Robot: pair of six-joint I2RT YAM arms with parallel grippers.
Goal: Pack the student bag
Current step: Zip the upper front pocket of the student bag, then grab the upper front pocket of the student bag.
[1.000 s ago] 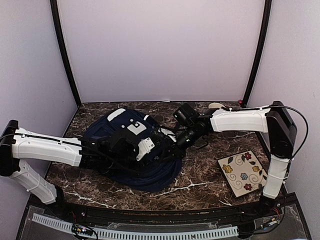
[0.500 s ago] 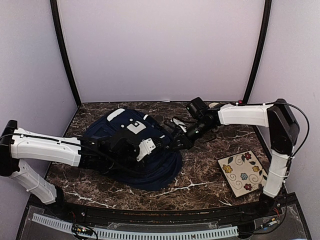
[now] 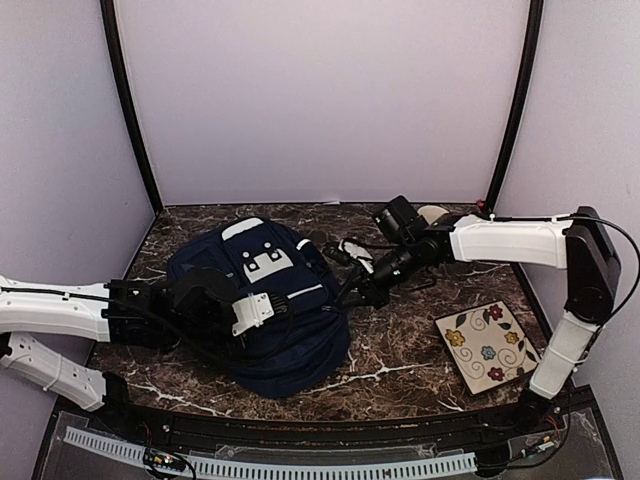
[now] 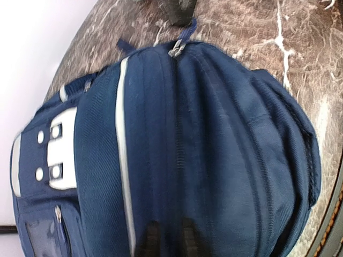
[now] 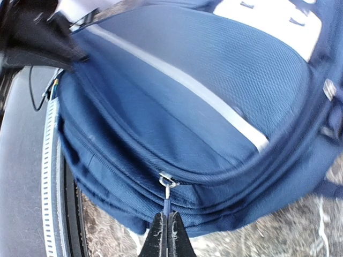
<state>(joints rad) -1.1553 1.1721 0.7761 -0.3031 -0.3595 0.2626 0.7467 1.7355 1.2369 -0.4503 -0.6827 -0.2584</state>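
The student bag (image 3: pixel 290 345), navy with a thin white stripe and a white slotted patch (image 3: pixel 265 263), lies flat on the marble table (image 3: pixel 400 365). My left gripper (image 3: pixel 283 303) rests on its middle. In the left wrist view the left gripper (image 4: pixel 168 238) is slightly open, its dark fingertips (image 4: pixel 150 235) at the student bag's (image 4: pixel 225 139) fabric beside a zip seam. My right gripper (image 3: pixel 348 292) is at the bag's right edge. The right wrist view shows this gripper (image 5: pixel 167 227) shut on the blue zip pull (image 5: pixel 168 202), below the metal slider (image 5: pixel 168 181) of the student bag (image 5: pixel 177 112).
A square tile with flower patterns (image 3: pixel 487 345) lies at the right of the table. A beige object (image 3: pixel 432 212) sits at the back right of the table. Walls enclose the back and both sides.
My left gripper has drawn back leftward. My right gripper has moved right with the zip pull. The bag now lies fuller and rounder.
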